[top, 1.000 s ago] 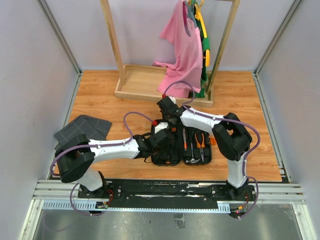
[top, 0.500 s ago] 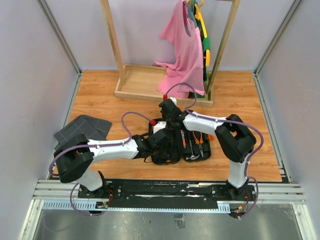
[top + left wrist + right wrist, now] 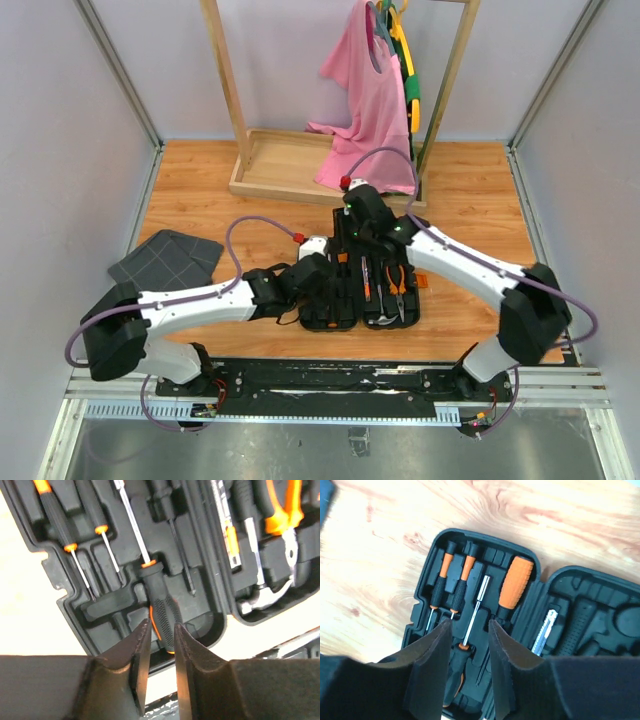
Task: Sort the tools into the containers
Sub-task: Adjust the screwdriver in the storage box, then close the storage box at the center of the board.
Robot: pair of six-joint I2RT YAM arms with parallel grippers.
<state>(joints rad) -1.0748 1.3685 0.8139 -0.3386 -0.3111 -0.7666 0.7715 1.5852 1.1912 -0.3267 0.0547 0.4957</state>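
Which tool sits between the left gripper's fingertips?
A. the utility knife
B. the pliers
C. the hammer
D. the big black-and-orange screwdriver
D: in the left wrist view the left gripper straddles the handle of the big screwdriver, which lies in its slot of the tool case.

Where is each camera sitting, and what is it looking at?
Top external: high behind the arms, looking down at the table; left arm, right arm show.
Left wrist: close over the tool case; its jaws flank the long screwdriver.
Right wrist: higher over the case; its open jaws show.
Shared: both wrist views show that long screwdriver.
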